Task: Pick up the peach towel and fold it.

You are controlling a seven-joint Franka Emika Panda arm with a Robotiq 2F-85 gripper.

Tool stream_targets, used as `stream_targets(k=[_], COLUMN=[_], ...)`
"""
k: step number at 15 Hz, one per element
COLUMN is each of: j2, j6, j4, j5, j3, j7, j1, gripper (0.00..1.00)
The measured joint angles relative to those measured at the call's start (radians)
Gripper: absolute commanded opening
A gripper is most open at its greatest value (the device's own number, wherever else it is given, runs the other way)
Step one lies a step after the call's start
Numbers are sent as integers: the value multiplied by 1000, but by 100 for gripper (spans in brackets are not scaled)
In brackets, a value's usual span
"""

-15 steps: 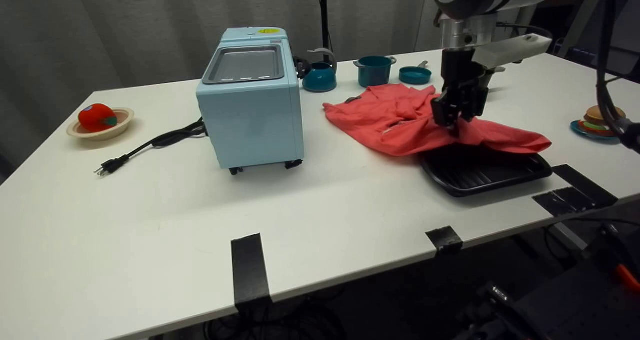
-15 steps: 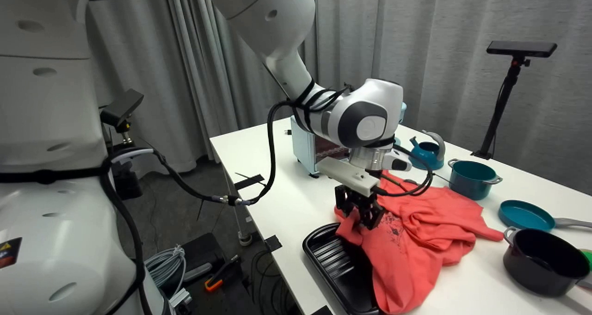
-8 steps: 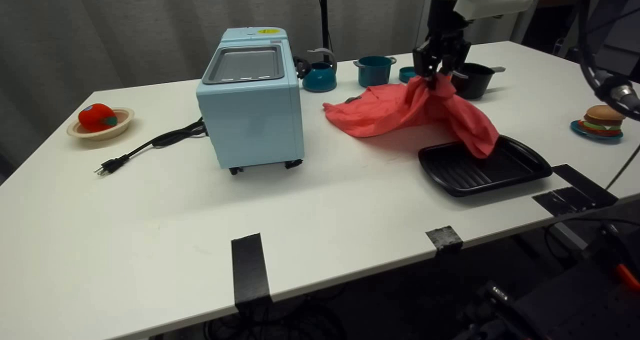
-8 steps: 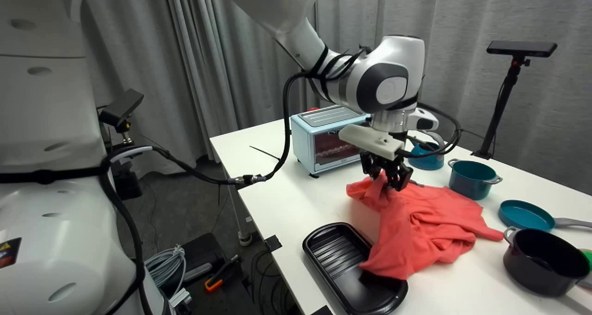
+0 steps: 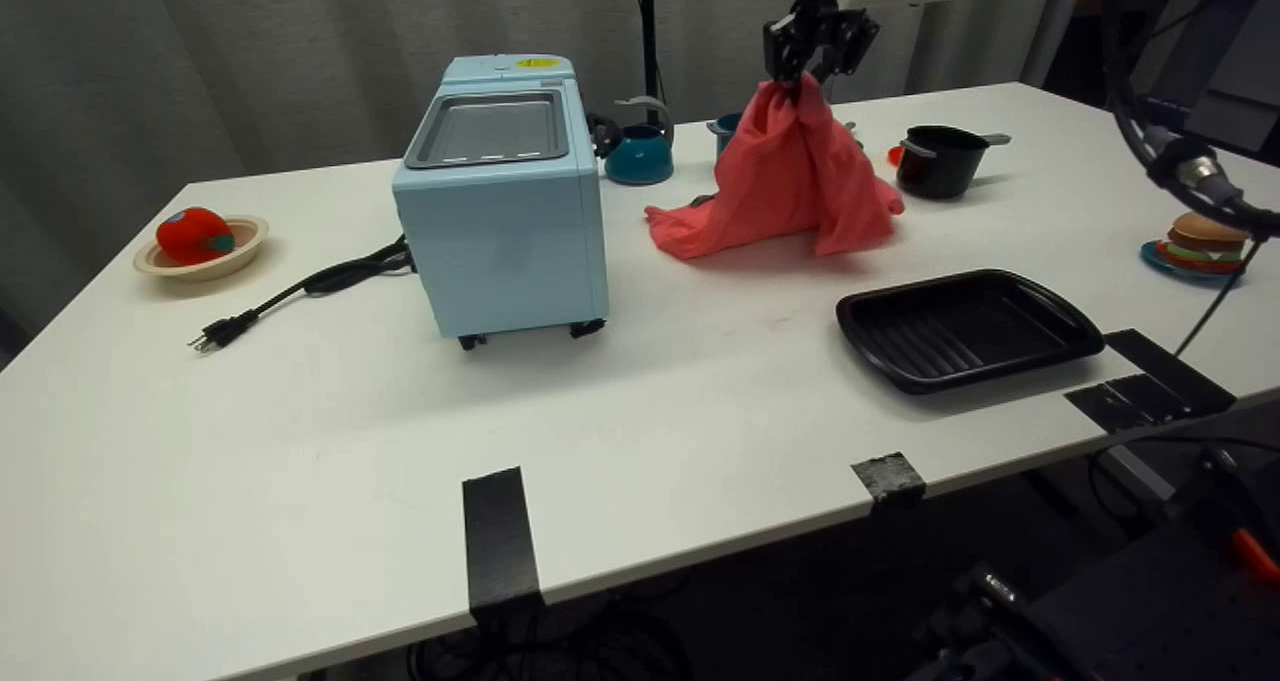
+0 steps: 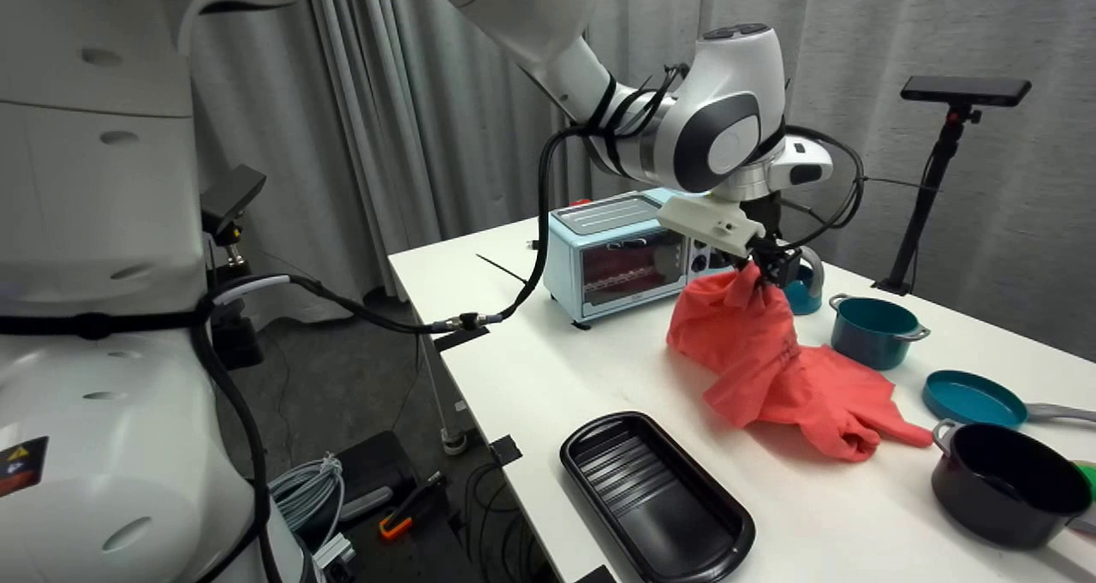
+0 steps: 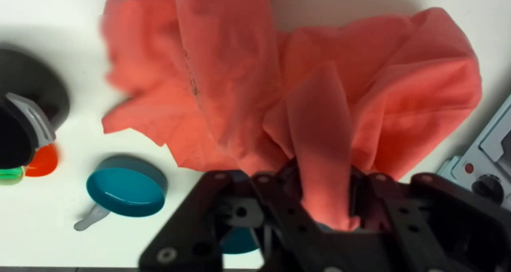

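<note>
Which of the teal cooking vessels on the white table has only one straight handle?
The shallow round teal pan: its single grey handle sticks straight out. The deep round teal pot has two side ones, the teal kettle a curved one.

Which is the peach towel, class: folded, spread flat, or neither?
Neither: in both exterior views, the peach towel hangs bunched from the jaws, its lower part rumpled on the table.
</note>
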Motion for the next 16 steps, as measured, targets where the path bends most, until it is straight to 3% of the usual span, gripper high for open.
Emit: stream_targets(k=[3, 7, 11, 16], j2=[51, 100, 113, 114], j6=[121, 212, 172, 56], j4=[11, 15, 9, -6], j5=[-72, -138, -149, -122], j3=[-23, -105, -154, -123], j7=[127, 267, 289, 250], j1=[43, 113, 142, 125], gripper=[68, 98, 100, 100])
